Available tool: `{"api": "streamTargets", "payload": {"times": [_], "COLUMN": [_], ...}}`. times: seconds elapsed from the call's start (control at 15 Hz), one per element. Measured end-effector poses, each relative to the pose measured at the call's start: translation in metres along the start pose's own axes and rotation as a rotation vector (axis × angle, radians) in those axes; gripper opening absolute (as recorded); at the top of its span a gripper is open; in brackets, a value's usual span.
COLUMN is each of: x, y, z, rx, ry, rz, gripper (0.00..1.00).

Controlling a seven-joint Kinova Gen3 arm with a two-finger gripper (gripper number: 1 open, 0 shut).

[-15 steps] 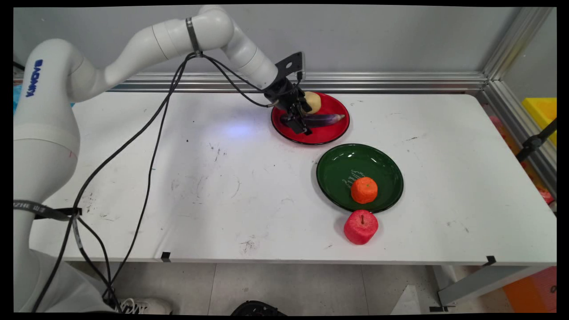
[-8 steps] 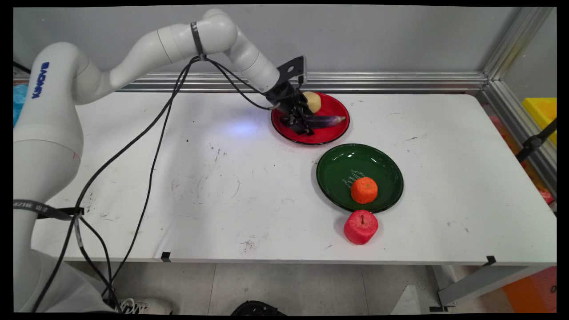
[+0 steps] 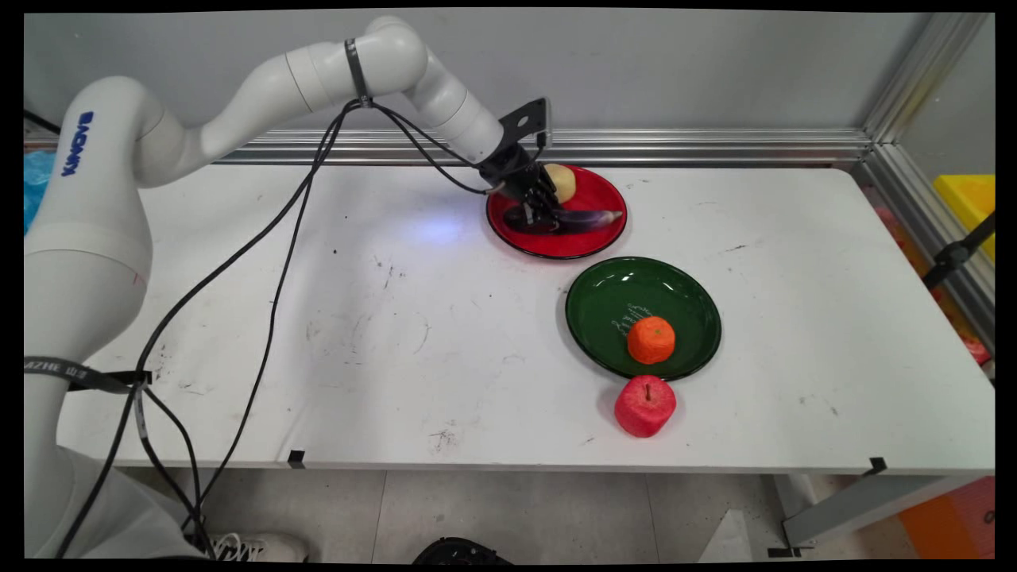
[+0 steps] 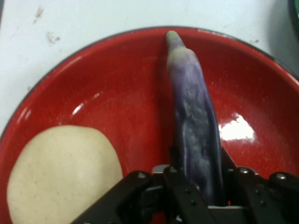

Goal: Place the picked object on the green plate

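1. In the main view we see the end effector (image 3: pixel 542 213) down in the red plate (image 3: pixel 592 242) near the counter's (image 3: pixel 397 318) far edge, clamped on the purple eggplant (image 3: pixel 592 219), beside the potato (image 3: pixel 562 181).
2. In the hand view we see the fingers (image 4: pixel 175 168) closed on either side of the eggplant (image 4: pixel 194 121), which lies in the plate (image 4: pixel 117 93); the potato (image 4: pixel 60 172) sits just beside.

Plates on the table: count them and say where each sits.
2. The red plate sits at the far side, holding an eggplant and a potato. The green plate sits nearer, with an orange on it. None seems hidden.
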Motion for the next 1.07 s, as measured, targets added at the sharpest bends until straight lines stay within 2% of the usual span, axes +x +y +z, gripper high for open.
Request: {"api": "streamTargets", "payload": {"times": [0.47,0.73,1.07], "x": [0.023,0.049,0.089], "y": [0.010,0.029,0.064], "z": [-0.022,-0.039,-0.054], "rx": [-0.003,-0.018,-0.063], "ry": [0.031,0.060,0.102], "rz": [-0.049,-0.111,-0.184], "gripper": [0.00,0.00,0.00]}}
